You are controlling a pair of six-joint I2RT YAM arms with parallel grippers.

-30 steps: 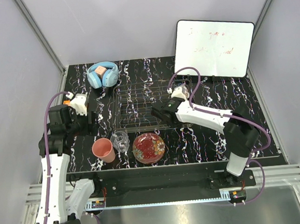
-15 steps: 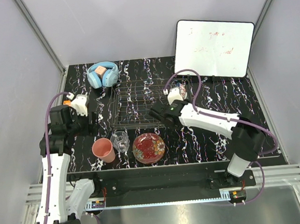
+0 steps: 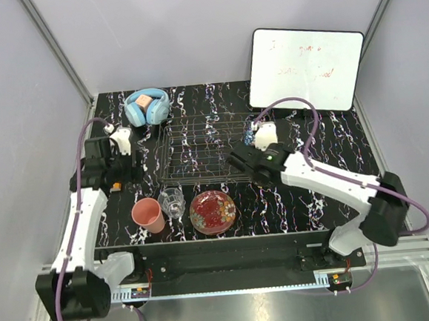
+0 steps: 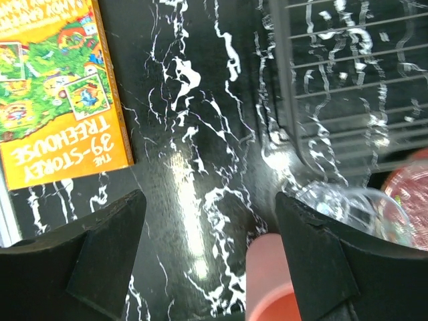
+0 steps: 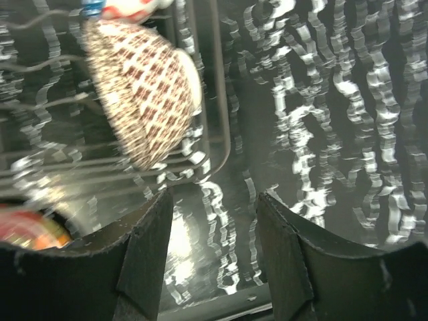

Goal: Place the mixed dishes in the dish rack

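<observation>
The dish rack of dark wire stands mid-table. A cream lattice-patterned bowl leans on its side inside the rack's wires. My right gripper hangs open and empty over the table beside the rack's corner. In front of the rack stand a salmon-pink cup, a clear glass tumbler and a red floral plate. My left gripper is open to the left of the rack, with the cup just below its right finger and the tumbler beyond.
Blue headphones lie at the back left. A whiteboard leans at the back right. An orange book lies flat near the table's left edge, left of my left gripper.
The right arm has swung to the right, and its gripper has drawn slightly back from the rack's front corner. The left arm has lowered and shifted toward the back.
</observation>
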